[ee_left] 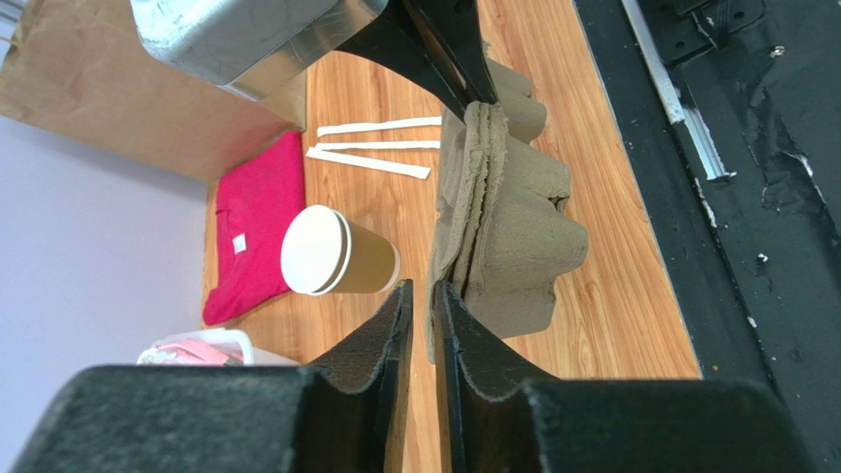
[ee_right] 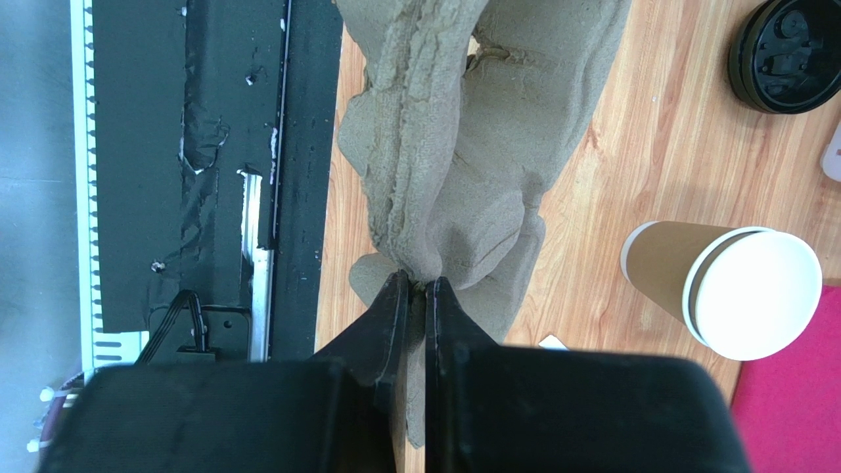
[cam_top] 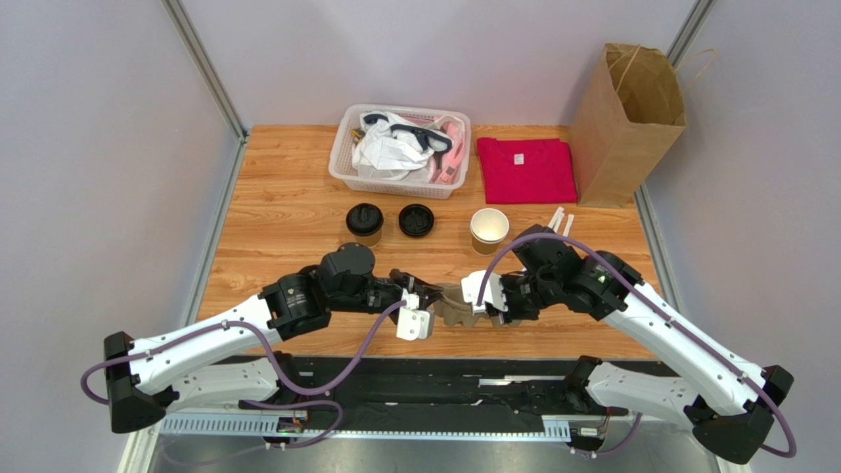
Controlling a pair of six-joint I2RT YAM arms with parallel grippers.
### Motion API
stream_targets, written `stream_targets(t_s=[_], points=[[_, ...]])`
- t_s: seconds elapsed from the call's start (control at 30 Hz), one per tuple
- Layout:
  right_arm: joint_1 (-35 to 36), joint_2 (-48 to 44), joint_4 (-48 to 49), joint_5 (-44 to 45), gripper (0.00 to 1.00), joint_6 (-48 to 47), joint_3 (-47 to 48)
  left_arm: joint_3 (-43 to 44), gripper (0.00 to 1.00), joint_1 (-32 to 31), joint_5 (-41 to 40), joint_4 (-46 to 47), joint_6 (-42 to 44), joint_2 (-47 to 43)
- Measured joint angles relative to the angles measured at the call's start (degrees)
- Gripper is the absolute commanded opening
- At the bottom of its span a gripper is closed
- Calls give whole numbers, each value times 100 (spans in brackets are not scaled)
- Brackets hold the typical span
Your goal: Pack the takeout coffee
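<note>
Only my right hand is pinched nearly shut on the pulp cup tray (ee_right: pixel 464 148). My right hand (ee_right: pixel 415 286) has a thin edge at one end, and my left hand (ee_left: pixel 422 293) is slightly open at the rim at the other end, so the tray hangs from my right hand above the bench (cam_top: pixel 286 217).

The layered edge looks like two trays nested together. If I pull unevenly, I judge that the soft pulp could tear at my fingertips, or one thin rim could slip free and drop.

The open paper cup (ee_left: pixel 336 251) stands near the tray, so a swing could tip it. The takeout coffee (cam_top: pixel 364 223), lidded, stands further back beside a loose black lid (cam_top: pixel 416 220), well apart from both hands.

I can read no brand anywhere. The red cloth (ee_left: pixel 259 227) carries a small white tag, and the loose lid has raised marks, but both are too small to make out.
</note>
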Motion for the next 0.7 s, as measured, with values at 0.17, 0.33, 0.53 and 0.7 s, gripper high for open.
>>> stream_targets(t_s=[0.17,0.33,0.53,0.7], points=[[48,0,0,92,0,-7,0,4,27,0,168,-68,144,20],[52,0,-13,212,0,-24,0,120,27,0,426,-396,271,157],[136,-17,11,323,0,-26,0,323,27,0,693,-817,380,332],[175,-17,103,450,0,-11,0,584,17,-4,798,-1211,387,544]])
